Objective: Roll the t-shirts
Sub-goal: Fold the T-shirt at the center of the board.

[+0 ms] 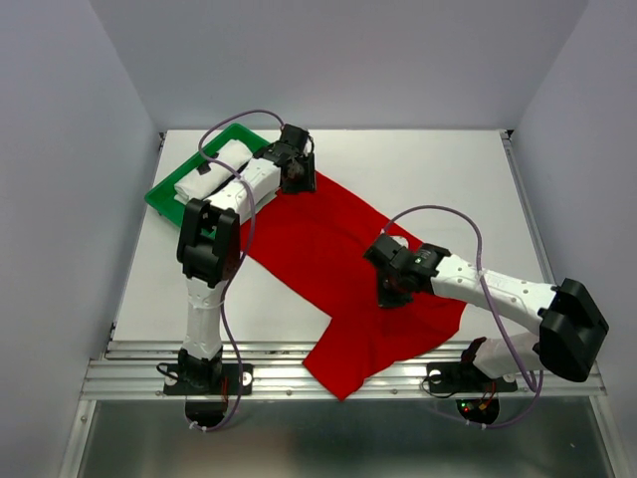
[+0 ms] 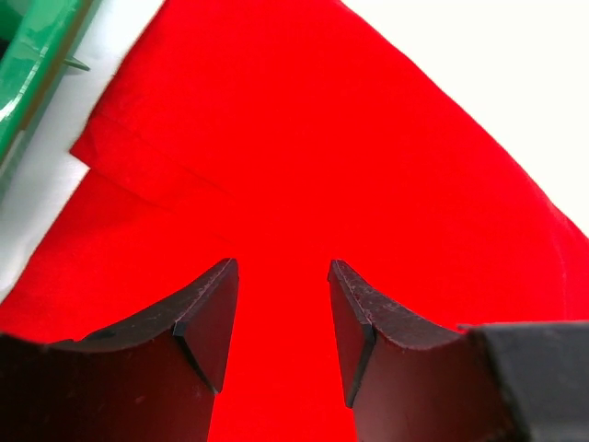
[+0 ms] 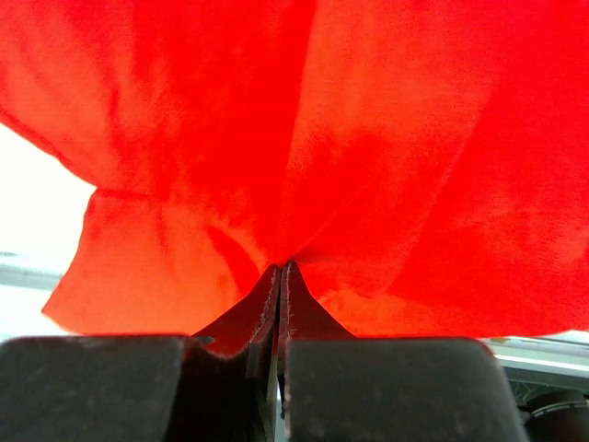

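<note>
The red t-shirt [image 1: 328, 249] lies spread flat on the white table, running diagonally from the far left to the front edge, where its lower part drapes over the rail. My left gripper [image 1: 297, 183] is open just above the shirt's far-left corner; in the left wrist view its fingers [image 2: 283, 308] straddle flat red cloth [image 2: 368, 138] with nothing between them. My right gripper [image 1: 388, 296] is at the shirt's middle right. In the right wrist view it [image 3: 281, 269] is shut on a pinch of red cloth [image 3: 368, 120], which puckers at the tips.
A green plastic tray [image 1: 159, 200] stands at the far left, beside the left gripper, holding white rolled cloths [image 1: 211, 169]; its rim shows in the left wrist view [image 2: 28, 64]. A metal rail [image 1: 149, 373] runs along the table's front edge. Grey walls enclose the table.
</note>
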Tool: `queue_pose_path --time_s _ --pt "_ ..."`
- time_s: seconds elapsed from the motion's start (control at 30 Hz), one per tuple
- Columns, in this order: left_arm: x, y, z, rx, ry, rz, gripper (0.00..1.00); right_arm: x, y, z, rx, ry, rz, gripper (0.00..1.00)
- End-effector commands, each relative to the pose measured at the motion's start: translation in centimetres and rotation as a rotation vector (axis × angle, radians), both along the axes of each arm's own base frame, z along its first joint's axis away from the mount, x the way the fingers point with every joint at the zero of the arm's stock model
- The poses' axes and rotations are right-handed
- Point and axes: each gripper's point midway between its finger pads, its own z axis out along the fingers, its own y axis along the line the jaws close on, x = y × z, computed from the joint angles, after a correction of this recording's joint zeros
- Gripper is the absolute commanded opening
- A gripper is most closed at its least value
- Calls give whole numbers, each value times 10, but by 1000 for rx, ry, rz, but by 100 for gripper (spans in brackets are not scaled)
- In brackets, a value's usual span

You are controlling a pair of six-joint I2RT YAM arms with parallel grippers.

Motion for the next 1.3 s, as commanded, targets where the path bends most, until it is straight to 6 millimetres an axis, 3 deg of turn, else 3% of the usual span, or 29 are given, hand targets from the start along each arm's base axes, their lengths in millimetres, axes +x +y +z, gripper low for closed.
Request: queue_pose_path --time_s 0.0,0.23,0.5,0.53,0.57,0.67,0.8,0.93,1.07,1.27 --pt "11 5 34 -13 -69 6 55 -10 20 12 87 40 127 1" --pt "11 7 32 -10 -61 6 55 -16 43 26 211 54 214 1" --pt "10 5 31 -16 -56 -4 55 -16 40 26 203 51 194 1" --pt "10 6 30 -16 -54 -4 55 -16 35 24 180 53 184 10" --pt "10 6 30 -16 -54 -4 55 -14 30 21 147 52 167 37" --pt "10 5 30 -19 -53 -9 55 -12 22 18 105 42 141 52" --pt "9 5 30 -19 -51 -11 55 -1 18 23 74 -1 78 50" --pt "8 5 31 -21 -50 -13 55 9 -8 17 -32 -23 -40 47" --pt "6 6 28 -15 -44 -15 55 18 -31 10 15 -33 -164 45" --pt "2 6 20 -17 -30 -15 55 28 -15 16 106 -55 -167 42"
